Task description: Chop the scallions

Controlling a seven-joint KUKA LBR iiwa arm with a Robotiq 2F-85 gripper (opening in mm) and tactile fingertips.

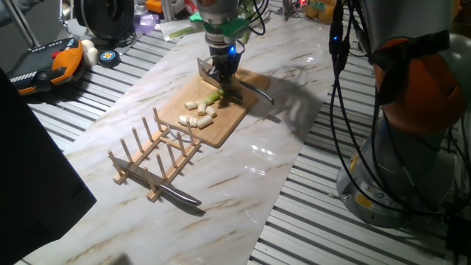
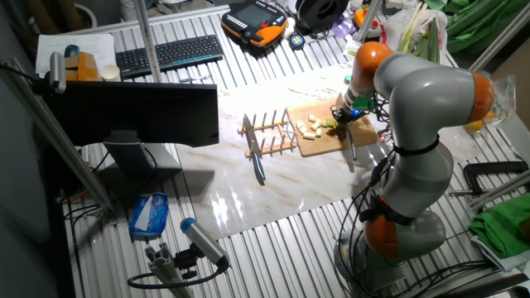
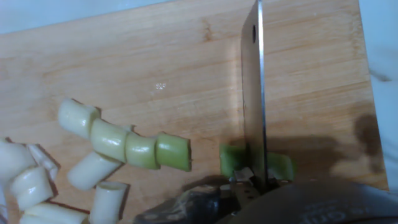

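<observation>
My gripper (image 1: 221, 68) is shut on a cleaver (image 3: 254, 93) and holds it blade down over the wooden cutting board (image 1: 224, 126). In the hand view the blade edge presses into a light green scallion piece (image 3: 231, 160). To its left lies a curved row of cut pale-green and white scallion pieces (image 3: 124, 146), with more white stubs at the lower left. In one fixed view the cut pieces (image 1: 199, 112) lie left of the gripper on the board. The other fixed view shows the gripper (image 2: 346, 109) at the board's right end and the pieces (image 2: 312, 124).
A wooden peg rack (image 1: 158, 154) stands in front of the board, with a knife (image 1: 178, 195) resting in it. The cleaver's dark handle sticks out at the board's right side. Tools and bags crowd the back edge; the robot base (image 1: 397, 147) is at the right.
</observation>
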